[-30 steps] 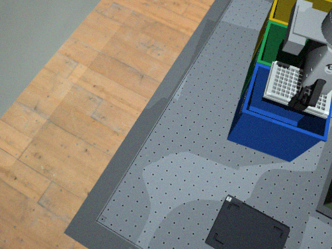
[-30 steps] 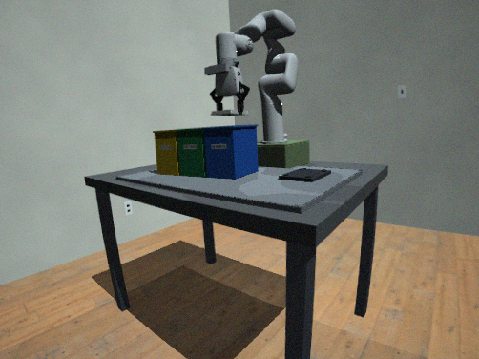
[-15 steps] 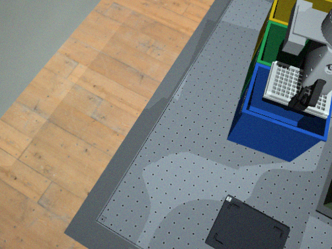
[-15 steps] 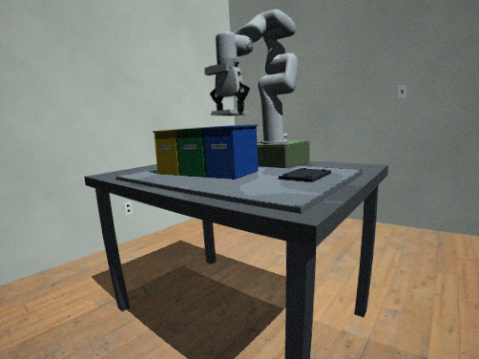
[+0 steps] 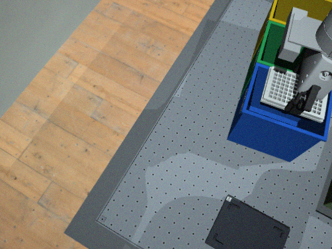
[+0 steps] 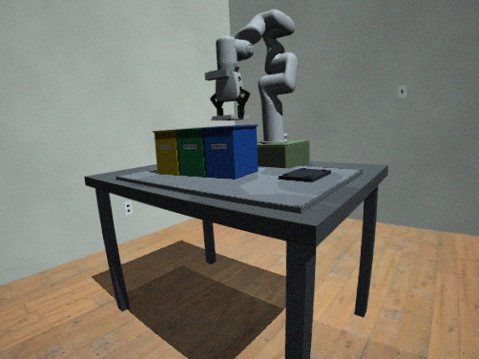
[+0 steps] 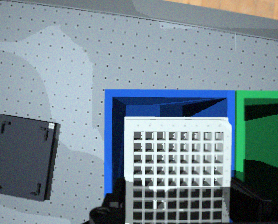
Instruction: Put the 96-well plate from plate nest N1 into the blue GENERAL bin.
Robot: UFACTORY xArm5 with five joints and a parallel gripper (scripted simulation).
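Note:
My gripper point(image 5: 302, 100) is shut on the white 96-well plate point(image 5: 292, 93) and holds it level above the open top of the blue bin point(image 5: 281, 122). In the side view the plate point(image 6: 228, 116) hangs a little above the blue bin's point(image 6: 230, 152) rim. In the wrist view the plate point(image 7: 177, 167) covers most of the blue bin's point(image 7: 167, 107) opening, with my dark fingers at its near edge. The dark plate nest point(image 5: 247, 226) lies empty on the mat, also in the wrist view point(image 7: 25, 156).
The green bin point(image 5: 274, 46) and yellow bin point(image 5: 297, 2) stand upright in a row beside the blue one. The arm's green base block point(image 6: 283, 153) stands behind the bins. The perforated grey mat point(image 5: 198, 148) covers the table.

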